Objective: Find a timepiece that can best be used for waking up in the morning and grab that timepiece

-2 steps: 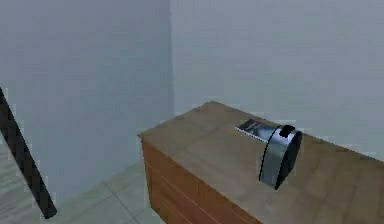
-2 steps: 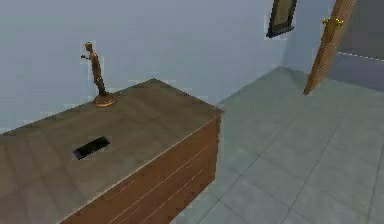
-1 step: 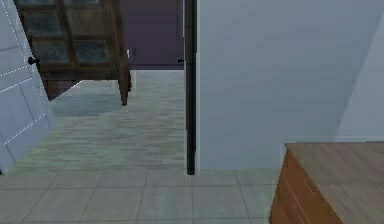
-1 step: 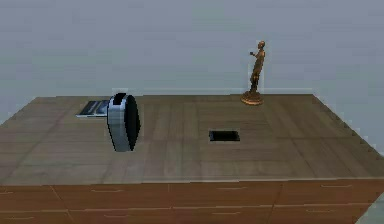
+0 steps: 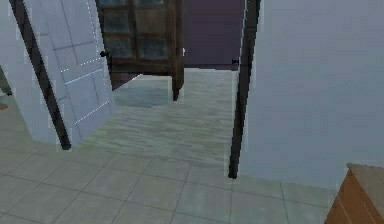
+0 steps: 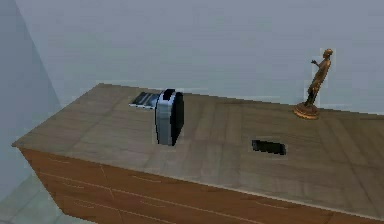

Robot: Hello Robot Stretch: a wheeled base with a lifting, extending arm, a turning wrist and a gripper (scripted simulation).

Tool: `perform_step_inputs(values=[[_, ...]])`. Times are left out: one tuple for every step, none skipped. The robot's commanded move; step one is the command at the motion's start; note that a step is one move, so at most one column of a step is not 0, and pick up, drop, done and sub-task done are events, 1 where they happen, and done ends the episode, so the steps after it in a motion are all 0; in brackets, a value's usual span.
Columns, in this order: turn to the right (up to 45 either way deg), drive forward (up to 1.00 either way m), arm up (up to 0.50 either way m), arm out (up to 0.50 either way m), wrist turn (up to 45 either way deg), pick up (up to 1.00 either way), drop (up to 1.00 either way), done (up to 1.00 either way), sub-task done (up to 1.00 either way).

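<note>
I see a wooden sideboard (image 6: 100, 128), bronze statuette (image 6: 318, 82) and grey-black box (image 6: 170, 118) on it, white door (image 5: 75, 60) ahead, gripper state I cannot tell

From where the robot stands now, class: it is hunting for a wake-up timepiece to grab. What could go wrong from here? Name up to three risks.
1. Wrong pick: on the dresser top, neither the upright grey-and-black object nor the small dark flat thing clearly reads as a clock.
2. The slim statuette stands tall on a small base; a careless reach nearby might topple it.
3. Driving on, the base could clip the dark door frame.
</note>
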Motion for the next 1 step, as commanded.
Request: perform_step_inputs(values=[[0.0,0.0,0.5,0.0,0.0,0.0,0.0,0.0,0.0]])
